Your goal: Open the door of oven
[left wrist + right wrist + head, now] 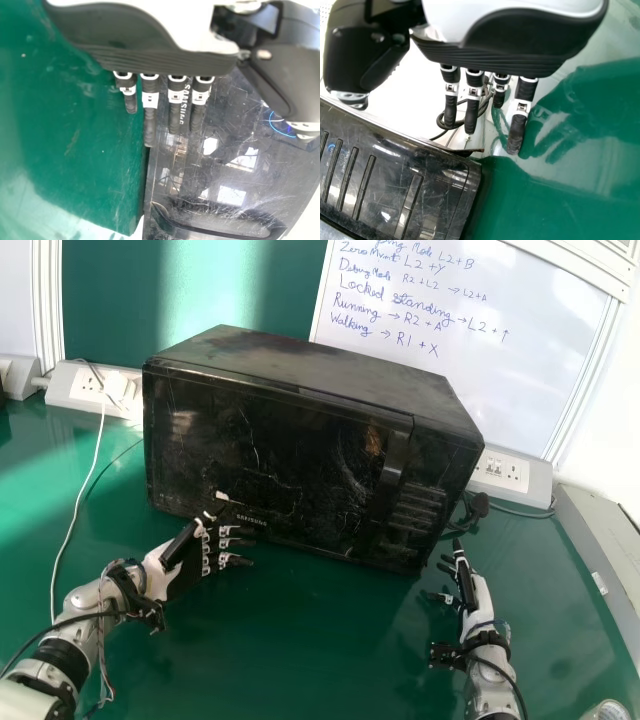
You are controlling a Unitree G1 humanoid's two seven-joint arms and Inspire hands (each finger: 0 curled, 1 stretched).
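left fingers (236, 541) and right fingers (461, 565) extended wide; lettering (252, 522) on oven (280, 440), handwriting (415, 302) on whiteboard (500, 380).

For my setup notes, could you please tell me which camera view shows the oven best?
The head view, taking in nearly the whole oven, top and front together. The left wrist view shows part of its door and handle; the right wrist view, a front corner with dark bars.

Green table (300, 640) (glossy): black oven (260, 450), white cable (75, 505) to its left.
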